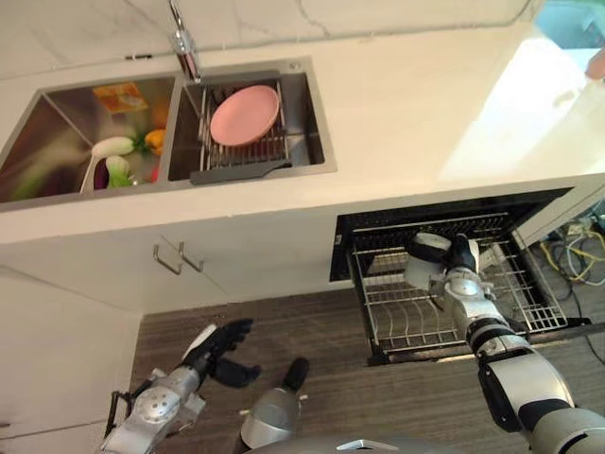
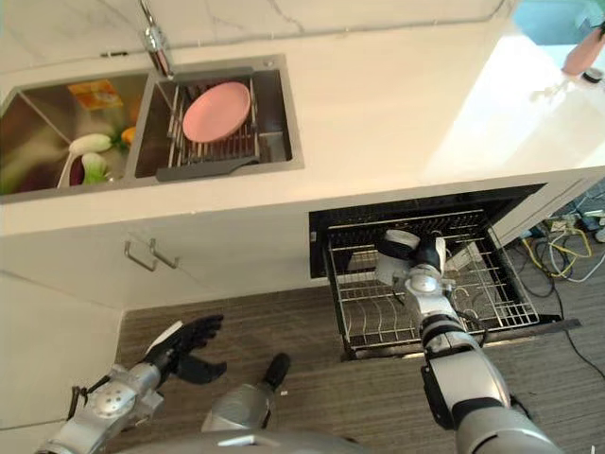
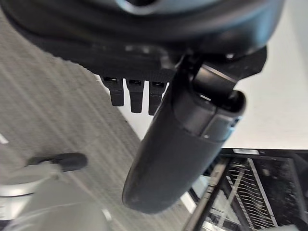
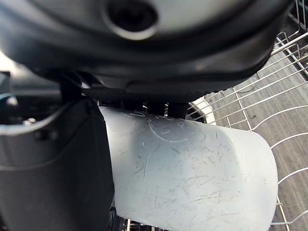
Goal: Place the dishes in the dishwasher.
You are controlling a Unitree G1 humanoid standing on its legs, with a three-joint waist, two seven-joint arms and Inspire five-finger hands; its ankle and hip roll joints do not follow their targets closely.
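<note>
**Right robot hand has a pale dish over the dishwasher rack**

So the right robot hand (image 1: 460, 268) is stretched out forward over the pulled-out dishwasher rack (image 1: 529, 307), arm reaching in from the near right. It's got a pale grey-white dish (image 4: 192, 178) and the wrist view shows it pretty well: the fingers come down over the scratched surface and the thumb sits along the other side, so the hand is clamped on it. From the head camera the dish (image 2: 395, 253) shows just left of the hand, over the far left part of the rack. Can't tell if it's touching the wires yet.

The left robot hand (image 1: 219, 348) is low down on the near left, over the wood-look floor (image 1: 312, 326), holding nothing. Fingers are spread loosely, thumb sticking out on its own. The arm is bent in from the lower left.

Up on the white worktop (image 1: 406, 104) there's a double sink (image 1: 321, 123). The right basin has a wire drying rack (image 1: 272, 147) with a pink plate (image 1: 245, 115) lying in it. The left basin holds some mixed stuff, including a white ladle-looking thing (image 1: 106, 149) and something orange (image 1: 155, 140). Faucet (image 1: 183, 43) stands behind the divider between the basins. The white cabinet (image 1: 142, 274) below the sink has two handles (image 1: 178, 257).
</note>
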